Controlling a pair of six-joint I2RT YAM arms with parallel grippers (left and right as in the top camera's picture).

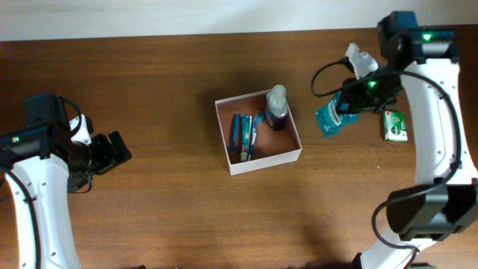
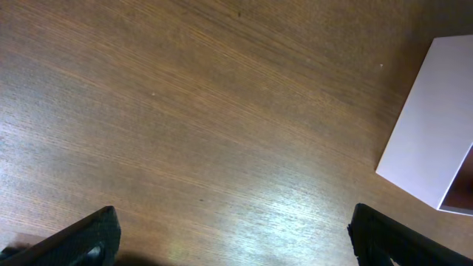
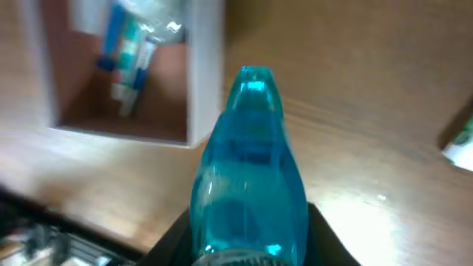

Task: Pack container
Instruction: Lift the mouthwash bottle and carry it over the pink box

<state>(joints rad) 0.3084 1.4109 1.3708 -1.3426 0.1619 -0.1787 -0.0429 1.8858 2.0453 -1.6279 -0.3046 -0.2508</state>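
Clamping a teal pouch (image 1: 328, 119) in its jaws, the right gripper (image 1: 345, 101) is poising it beside the container (image 1: 265, 163) for packing; the left gripper (image 1: 112, 153) is idling, jaws wide.

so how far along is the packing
Done: blue tubes and a small bottle are in the container. In hand: the right gripper holds a blue pouch beside it. Still out: the green packet on the table. The left gripper is open, holding nothing.
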